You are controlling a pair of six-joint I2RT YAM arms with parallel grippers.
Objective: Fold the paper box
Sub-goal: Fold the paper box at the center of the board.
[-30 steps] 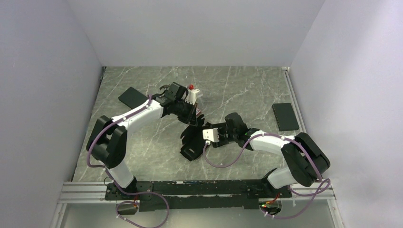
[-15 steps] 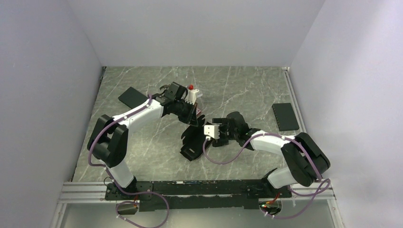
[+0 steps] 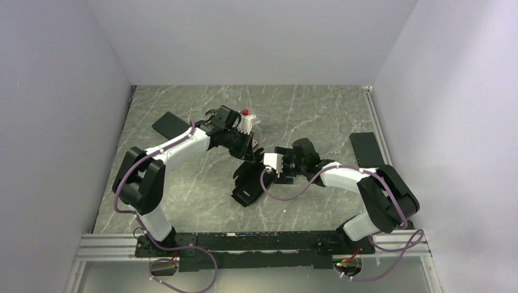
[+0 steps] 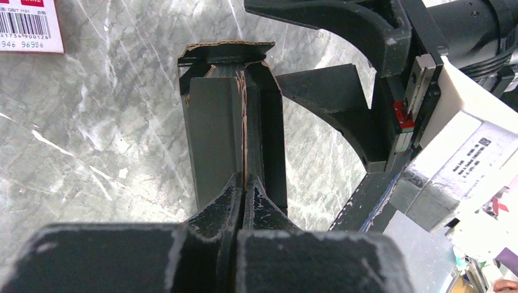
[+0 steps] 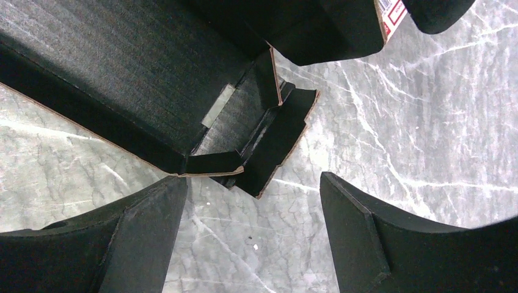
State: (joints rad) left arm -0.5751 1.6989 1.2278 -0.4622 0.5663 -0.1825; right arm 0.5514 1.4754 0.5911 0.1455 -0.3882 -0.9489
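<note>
1. From above, the box [image 3: 247, 183] lies partly folded in the middle of the table [image 3: 183, 183], between the two wrists. The left arm [image 3: 177, 146] reaches in from the left to the box's far end. The right arm [image 3: 345, 176] comes in from the right to the box's right side. One black slab [image 3: 170, 126] lies far left and another [image 3: 366, 148] lies by the right edge, both well apart from the box. The jaws are too small here to judge
2. In the left wrist view, the left jaws are pressed together, pinching the raw brown edge of an upright flap of the box. The flap runs away from the tips to a bent tab at its far end. To the right, the right jaws stand spread, with one of their fingers [image 4: 330, 91] near the flap but apart from it. A barcode label [image 4: 24, 24] shows in the upper left corner
3. In the right wrist view, the right jaws are spread wide, with only bare table between them. The box fills the upper left, and its corner with small flaps sits just beyond the tips. I cannot tell whether one tip touches that corner
</note>
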